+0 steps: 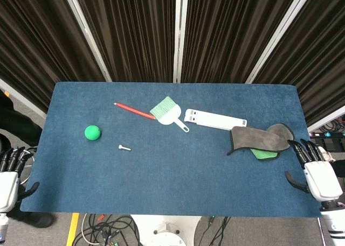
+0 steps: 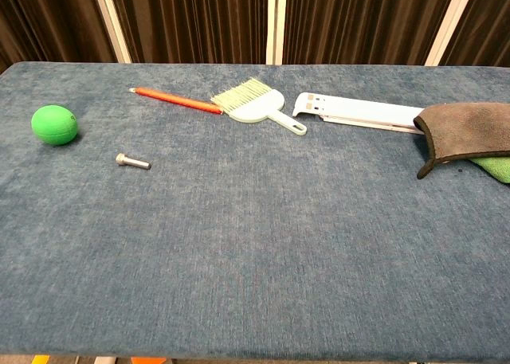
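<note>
Here: right hand (image 1: 315, 170) off table's right edge, fingers apart, holding nothing, just beside grey cloth (image 1: 259, 138) lying over green cloth (image 1: 264, 153) on blue table (image 1: 178, 170). Left hand (image 1: 9, 173) beyond left edge, fingers spread, empty. Green ball (image 1: 92, 132) nearest it; small bolt (image 1: 124, 147), red pencil (image 1: 133, 111), brush (image 1: 168, 112), white strip (image 1: 215, 119) mid-table.

Blue counter (image 1: 161, 170), green ball (image 1: 92, 132), red pencil (image 1: 133, 111), pale green brush (image 1: 168, 111), white strip (image 1: 215, 119), grey cloth (image 1: 259, 138), white-and-black right hand (image 1: 315, 173)
</note>
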You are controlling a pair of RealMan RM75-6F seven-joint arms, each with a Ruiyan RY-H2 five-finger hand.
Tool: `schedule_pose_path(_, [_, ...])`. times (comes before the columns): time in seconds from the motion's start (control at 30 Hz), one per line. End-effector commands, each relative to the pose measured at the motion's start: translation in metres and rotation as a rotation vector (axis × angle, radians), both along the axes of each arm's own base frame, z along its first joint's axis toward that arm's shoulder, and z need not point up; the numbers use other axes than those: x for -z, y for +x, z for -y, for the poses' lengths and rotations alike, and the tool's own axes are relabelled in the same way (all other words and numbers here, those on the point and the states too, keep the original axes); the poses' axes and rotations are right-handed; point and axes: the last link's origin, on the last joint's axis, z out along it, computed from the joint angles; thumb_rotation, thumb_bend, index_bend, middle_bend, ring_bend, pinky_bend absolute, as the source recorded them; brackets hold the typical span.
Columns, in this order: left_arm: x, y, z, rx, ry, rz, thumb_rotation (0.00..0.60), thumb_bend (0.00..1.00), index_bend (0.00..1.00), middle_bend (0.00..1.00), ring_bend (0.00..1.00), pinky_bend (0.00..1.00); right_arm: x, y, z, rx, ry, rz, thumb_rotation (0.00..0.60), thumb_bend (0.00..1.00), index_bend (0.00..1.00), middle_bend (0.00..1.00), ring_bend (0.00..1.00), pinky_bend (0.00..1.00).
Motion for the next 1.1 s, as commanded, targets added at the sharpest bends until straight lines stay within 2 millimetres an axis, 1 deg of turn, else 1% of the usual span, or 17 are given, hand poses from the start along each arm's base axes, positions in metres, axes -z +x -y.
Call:
schedule_pose_path(0.03, [0.0,0.0,0.0,0.003,-0.002,-0.001,0.6,0.17,0.21,0.08,0.0,0.0,0.001,-0.001,-0.001,0.003,0.002,0.001,0.6,0.26,0.05,0.12,0.0,0.0])
schedule_pose_path(0.27, [0.001,0.006,-0.003,0.028,-0.014,-0.006,0.6,0.17,0.21,0.08,0.0,0.0,-0.001,-0.003,-0.002,0.007,-0.002,0.002,0.6,0.26,0.05,0.12,0.0,0.0])
schedule_pose_path(0.37, [0.003,0.014,-0.011,0.07,-0.033,-0.001,0.6,0.17,0.21,0.08,0.0,0.0,-0.002,-0.003,-0.003,0.004,-0.008,0.005,0.6,0.26,0.05,0.12,0.0,0.0])
schedule_pose_path(0.47, [0.006,0.028,-0.027,0.144,-0.074,-0.009,0.6,0.17,0.21,0.08,0.0,0.0,-0.003,-0.004,-0.003,0.004,-0.01,0.005,0.6,0.26,0.05,0.12,0.0,0.0])
schedule_pose_path(0.53, [0.01,0.039,-0.041,0.2,-0.113,-0.021,0.6,0.17,0.21,0.08,0.0,0.0,-0.002,-0.004,-0.003,0.003,-0.009,0.005,0.6,0.26,0.05,0.12,0.0,0.0])
schedule_pose_path(0.6, [0.015,0.051,-0.055,0.244,-0.151,-0.018,0.6,0.18,0.24,0.09,0.0,0.0,-0.002,-0.004,-0.003,0.002,-0.009,0.005,0.6,0.26,0.05,0.12,0.0,0.0])
schedule_pose_path(0.73, [0.035,0.079,-0.095,0.322,-0.221,-0.005,0.6,0.2,0.29,0.18,0.03,0.0,-0.002,-0.002,-0.003,-0.005,-0.007,0.0,0.6,0.26,0.05,0.12,0.0,0.0])
schedule_pose_path(0.83, [0.054,0.095,-0.119,0.327,-0.294,-0.022,0.6,0.22,0.3,0.19,0.04,0.0,-0.002,-0.001,-0.003,-0.001,-0.005,-0.002,0.6,0.26,0.05,0.12,0.0,0.0])
schedule_pose_path(0.9, [0.066,0.105,-0.131,0.332,-0.332,-0.058,0.6,0.22,0.3,0.19,0.04,0.0,-0.002,-0.001,-0.003,0.003,-0.005,-0.004,0.6,0.26,0.05,0.12,0.0,0.0])
schedule_pose_path(0.93, [0.075,0.111,-0.138,0.338,-0.349,-0.083,0.6,0.22,0.3,0.19,0.04,0.0,-0.002,-0.001,-0.003,0.005,-0.006,-0.006,0.6,0.26,0.05,0.12,0.0,0.0])
schedule_pose_path(1.1, [0.117,0.127,-0.156,0.338,-0.412,-0.217,0.6,0.22,0.32,0.18,0.04,0.0,-0.002,-0.002,-0.003,0.012,-0.008,-0.007,0.6,0.26,0.05,0.12,0.0,0.0])
